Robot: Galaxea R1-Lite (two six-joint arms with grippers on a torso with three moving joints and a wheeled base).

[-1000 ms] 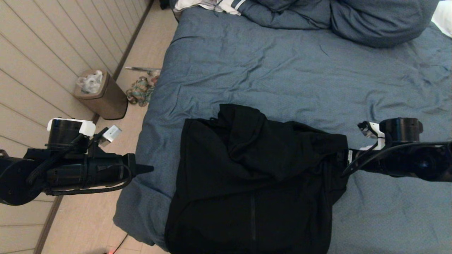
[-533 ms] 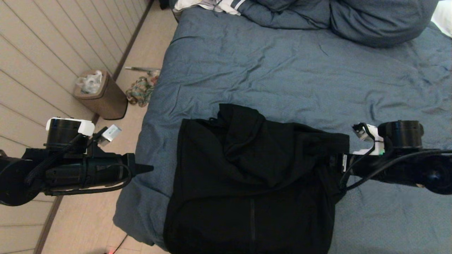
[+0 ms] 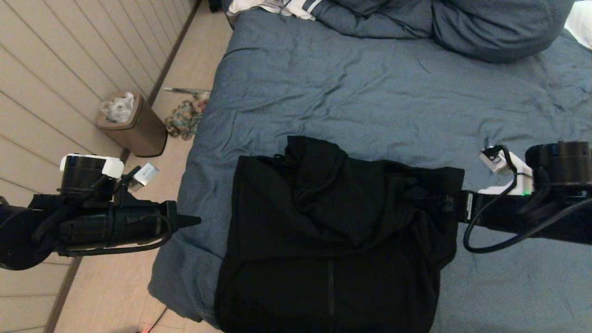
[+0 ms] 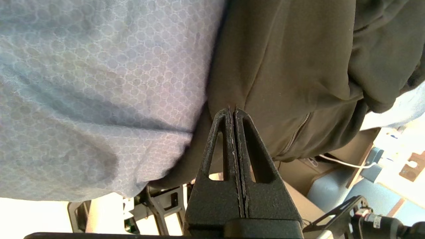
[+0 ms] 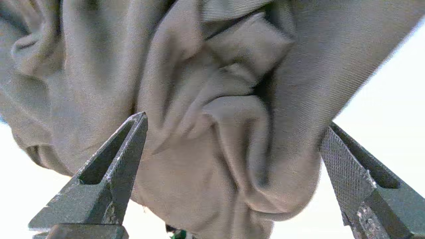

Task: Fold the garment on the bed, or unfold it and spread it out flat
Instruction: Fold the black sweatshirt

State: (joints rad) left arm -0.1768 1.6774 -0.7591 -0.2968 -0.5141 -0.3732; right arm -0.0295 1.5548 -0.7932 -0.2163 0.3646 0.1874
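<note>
Right pincer spread at the folded black hooded sweatshirt's edge

At the frame's left, the left gripper point(image 3: 196, 221) was clenched on nothing, parked beside the bed point(image 3: 370, 92) edge, likely to stay clear. The black hooded sweatshirt point(image 3: 333, 240) lay bunched at lower centre on the duvet, its hem reaching the frame's bottom edge. At right, the right gripper point(image 5: 232, 139) stood released, its fingers either side of a rumpled fold, probably placed to pinch it.
</note>
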